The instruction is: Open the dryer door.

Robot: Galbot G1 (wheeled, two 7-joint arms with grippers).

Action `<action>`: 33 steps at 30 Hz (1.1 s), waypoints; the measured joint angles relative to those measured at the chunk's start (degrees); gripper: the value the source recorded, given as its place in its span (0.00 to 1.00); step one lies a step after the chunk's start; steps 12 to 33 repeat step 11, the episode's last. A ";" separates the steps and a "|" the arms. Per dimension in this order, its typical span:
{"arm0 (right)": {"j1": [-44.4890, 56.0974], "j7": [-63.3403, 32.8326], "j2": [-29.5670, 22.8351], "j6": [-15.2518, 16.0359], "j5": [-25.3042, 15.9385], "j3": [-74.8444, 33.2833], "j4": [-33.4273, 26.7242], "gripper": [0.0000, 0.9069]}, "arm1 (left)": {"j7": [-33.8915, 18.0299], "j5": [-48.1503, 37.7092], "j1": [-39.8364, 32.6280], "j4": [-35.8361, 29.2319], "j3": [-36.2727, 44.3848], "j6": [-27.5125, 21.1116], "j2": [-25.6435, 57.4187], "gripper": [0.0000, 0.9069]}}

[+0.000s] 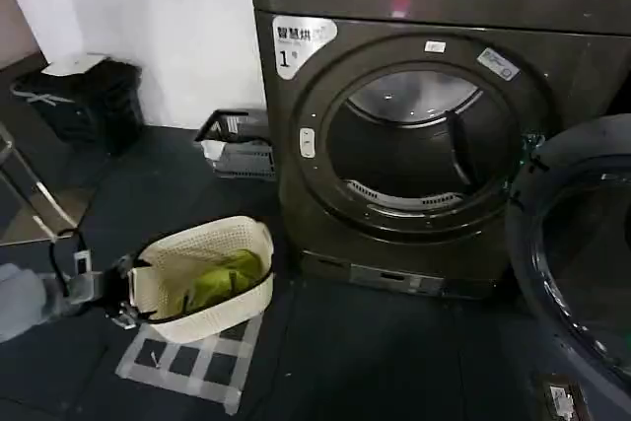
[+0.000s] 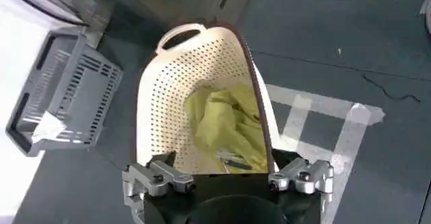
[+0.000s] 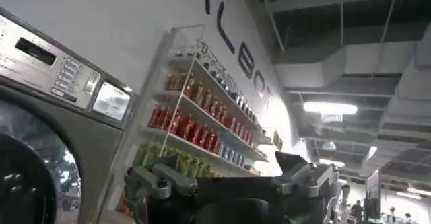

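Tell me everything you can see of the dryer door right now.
The dryer door is already swung fully open, standing at the right of the dryer, cut off by the head view's edge. It is large and round, with a dark grey rim around dark tinted glass. No gripper touches it.

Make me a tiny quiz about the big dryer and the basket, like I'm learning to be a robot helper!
1. True or false: the dryer door is shut over the dryer's drum opening.
2. What lies in the white basket? A) yellow-green cloth B) shoes C) nothing
3. Fill in: the left hand sits at the ____'s rim, while the right hand is raised, open and empty.
Key: 1 false, it hangs wide open; 2 A; 3 basket.
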State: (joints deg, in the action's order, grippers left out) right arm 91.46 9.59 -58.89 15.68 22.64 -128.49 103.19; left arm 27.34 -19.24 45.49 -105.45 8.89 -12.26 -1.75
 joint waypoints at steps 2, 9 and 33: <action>-0.08 0.12 0.01 0.01 -0.04 0.00 0.00 1.00 | -0.02 0.00 -0.01 0.08 0.00 -0.01 -0.02 1.00; -0.25 0.44 -0.02 0.02 -0.43 0.21 0.05 1.00 | 0.17 -0.27 -0.05 0.16 0.02 -0.20 -0.18 1.00; -0.32 0.46 -0.02 0.02 -0.48 0.28 0.03 1.00 | 0.17 -0.24 -0.09 0.26 0.02 -0.17 -0.29 1.00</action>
